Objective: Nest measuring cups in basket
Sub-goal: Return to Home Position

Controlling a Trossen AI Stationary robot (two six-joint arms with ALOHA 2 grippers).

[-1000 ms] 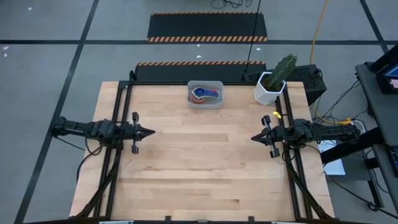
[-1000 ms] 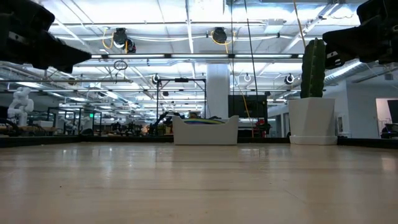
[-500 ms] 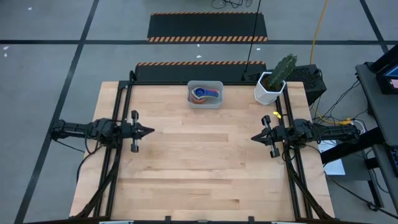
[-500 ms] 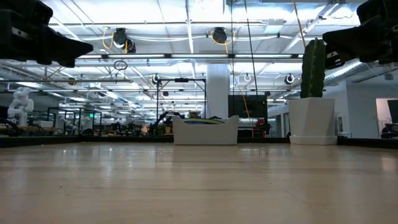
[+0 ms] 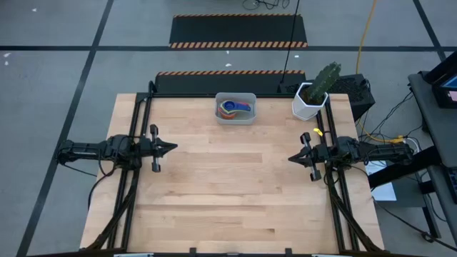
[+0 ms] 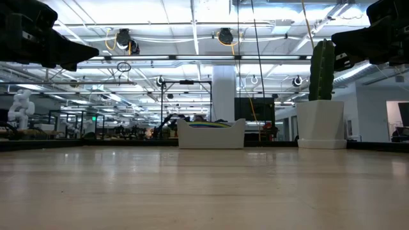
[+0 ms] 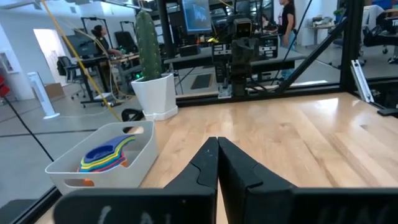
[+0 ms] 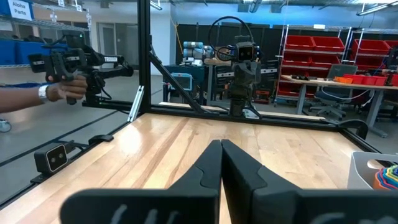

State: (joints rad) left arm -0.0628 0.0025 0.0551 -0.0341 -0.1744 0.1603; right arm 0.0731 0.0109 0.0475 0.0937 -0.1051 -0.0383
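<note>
Left gripper [image 5: 175, 148] edged toward shallow grey-blue plastic basket [image 5: 235, 121], arm level, fingers closed, empty; right gripper [image 5: 290, 157] unmoved, likewise closed.

Shelf sign [image 8: 18, 7]: "Parts" (partly legible)

Basket [image 8: 359, 167] cut off at right wrist view's edge, measuring cups [image 6: 208, 125] mostly hidden in low view
</note>
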